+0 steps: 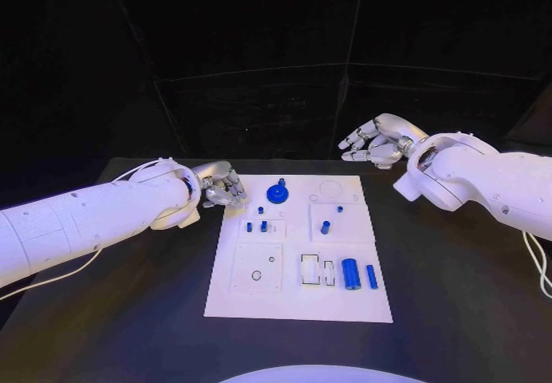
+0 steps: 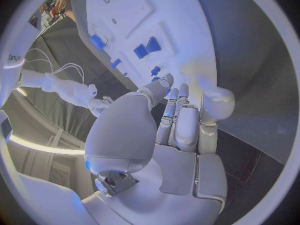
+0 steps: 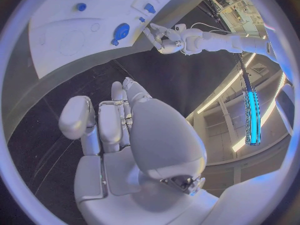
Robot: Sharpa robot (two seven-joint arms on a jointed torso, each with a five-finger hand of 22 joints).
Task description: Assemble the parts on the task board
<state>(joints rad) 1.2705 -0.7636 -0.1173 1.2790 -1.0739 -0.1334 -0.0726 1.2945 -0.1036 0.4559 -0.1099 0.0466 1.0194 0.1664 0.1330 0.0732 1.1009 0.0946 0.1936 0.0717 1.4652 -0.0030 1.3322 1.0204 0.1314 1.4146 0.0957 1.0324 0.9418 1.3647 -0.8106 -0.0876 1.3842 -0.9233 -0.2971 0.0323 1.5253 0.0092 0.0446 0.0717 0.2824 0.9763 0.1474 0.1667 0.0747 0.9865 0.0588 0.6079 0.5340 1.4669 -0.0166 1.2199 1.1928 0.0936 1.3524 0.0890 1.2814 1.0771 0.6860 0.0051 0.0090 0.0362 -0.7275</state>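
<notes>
The task board (image 1: 297, 299) lies at the centre of the frame on the table (image 1: 127, 319). On the board, a round knob part (image 1: 277, 193) sits at the upper middle, two cylinders (image 1: 351, 274) lie side by side at lower right, and small pegs (image 1: 255, 227) stand left of centre. The left hand (image 1: 221, 188) is just beside the board's upper left corner; the right hand (image 1: 374, 142) is beyond its upper right corner, apart from it.

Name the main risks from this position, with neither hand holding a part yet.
The left hand sits at the task board edge, so reaching in could nudge the board or the small upright pegs nearest it. The two cylinders lie on their sides and may roll if touched clumsily. The right hand hangs beyond the far edge.
</notes>
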